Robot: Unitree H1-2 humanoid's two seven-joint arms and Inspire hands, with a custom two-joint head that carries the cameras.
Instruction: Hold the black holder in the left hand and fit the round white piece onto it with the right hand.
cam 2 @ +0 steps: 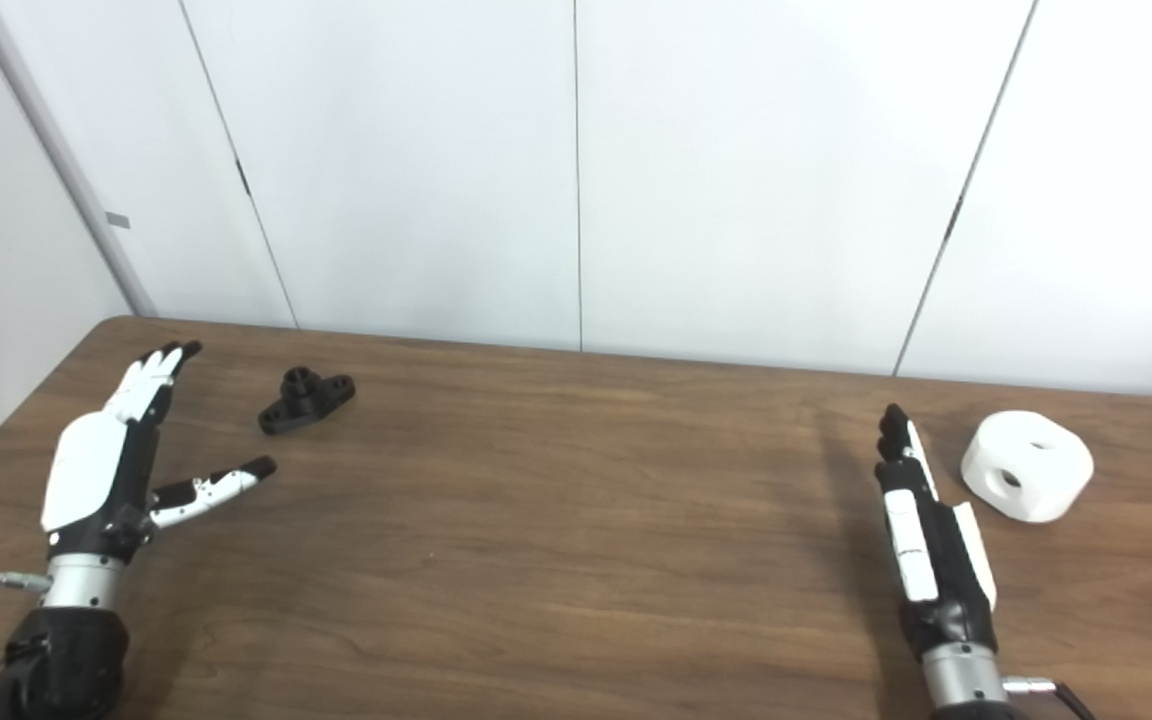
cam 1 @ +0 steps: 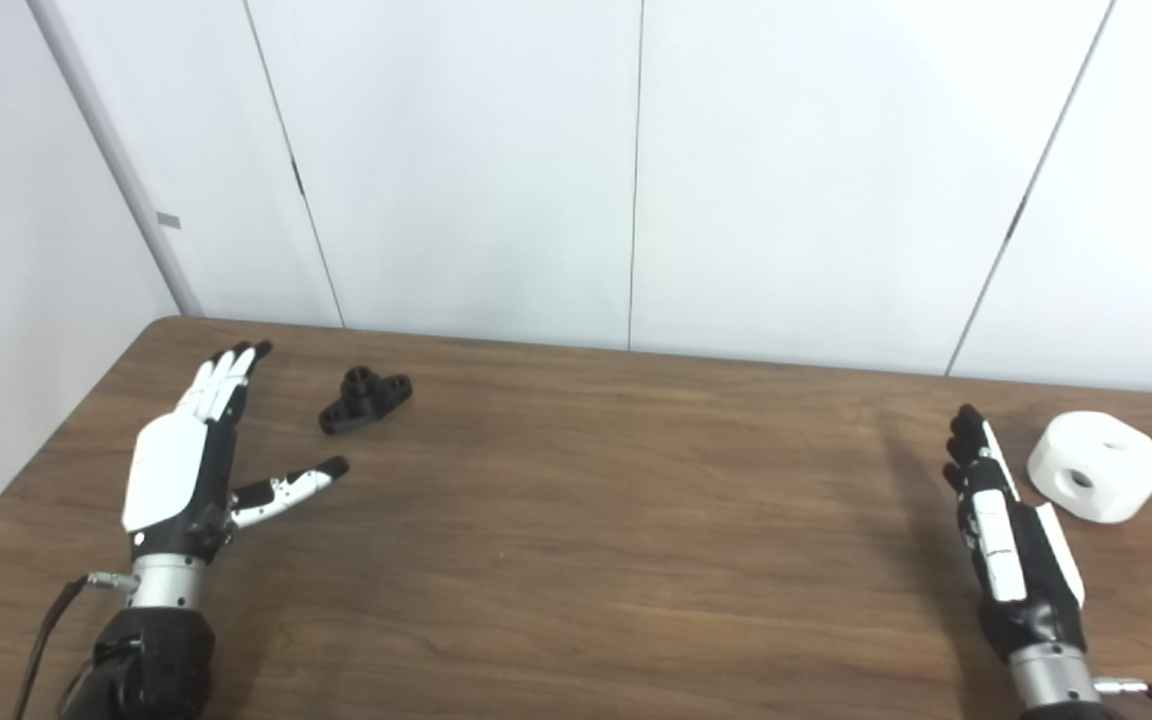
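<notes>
The black holder point(cam 1: 365, 400) lies on the wooden table point(cam 1: 576, 540) near its far left corner, just beyond the left hand point(cam 1: 191, 460), which is released, fingers extended and thumb spread, grasping nothing. The round white piece point(cam 1: 1096, 466) rests near the table's right edge, just beside the right hand point(cam 1: 1006, 530), which is also released, fingers straight, not touching the piece.
</notes>
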